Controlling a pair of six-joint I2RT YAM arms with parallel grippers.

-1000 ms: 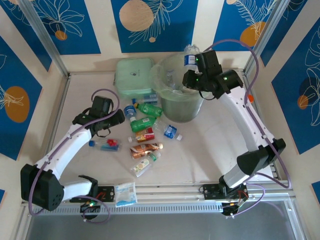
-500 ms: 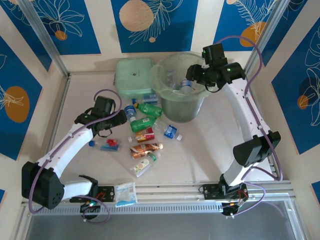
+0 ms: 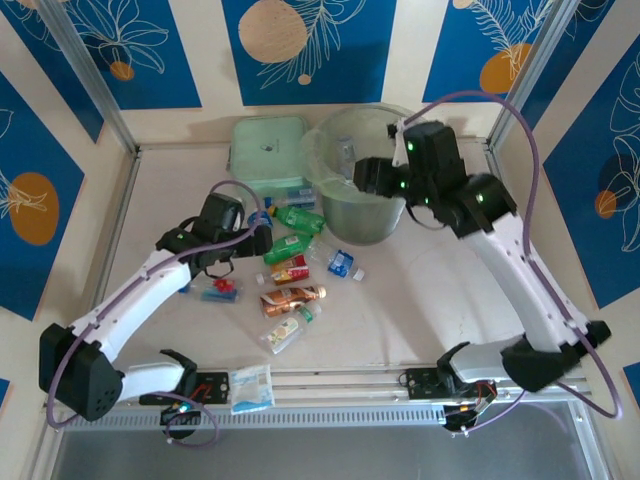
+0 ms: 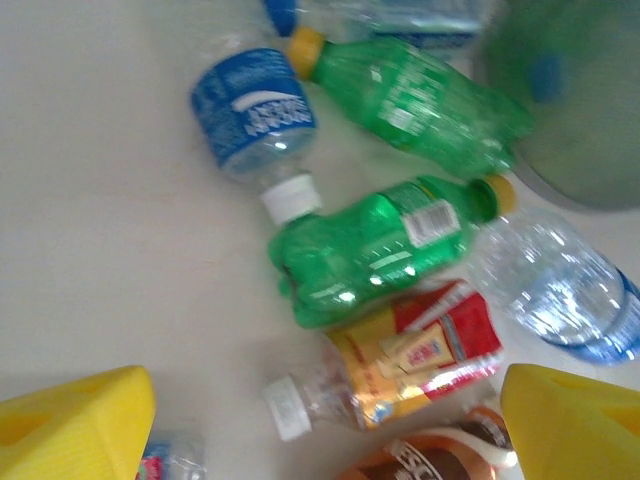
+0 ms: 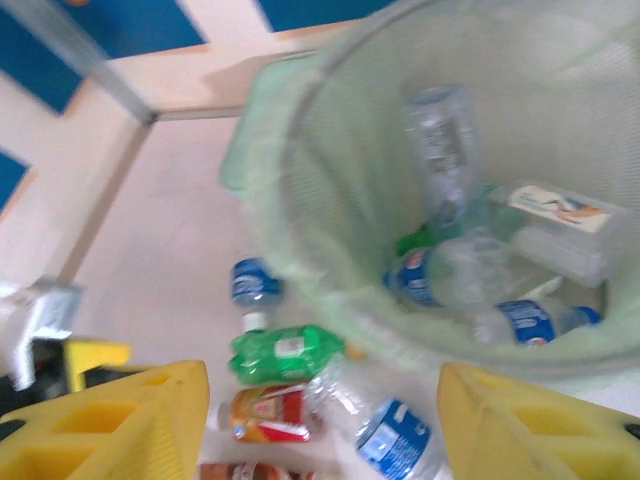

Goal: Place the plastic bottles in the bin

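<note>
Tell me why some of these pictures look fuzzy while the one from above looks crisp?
Top external view: sharp and evenly lit, with only soft shadows on the table. Left wrist view: mildly soft, with white glare spots on the middle green bottle and yellow fingers blurred at the bottom corners. Right wrist view: the fuzziest, with the bin and the bottles inside it smeared.

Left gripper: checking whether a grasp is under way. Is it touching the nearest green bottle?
Apart. In the left wrist view the left gripper is open, its fingers at the bottom corners, a plain gap short of the green bottle.
</note>
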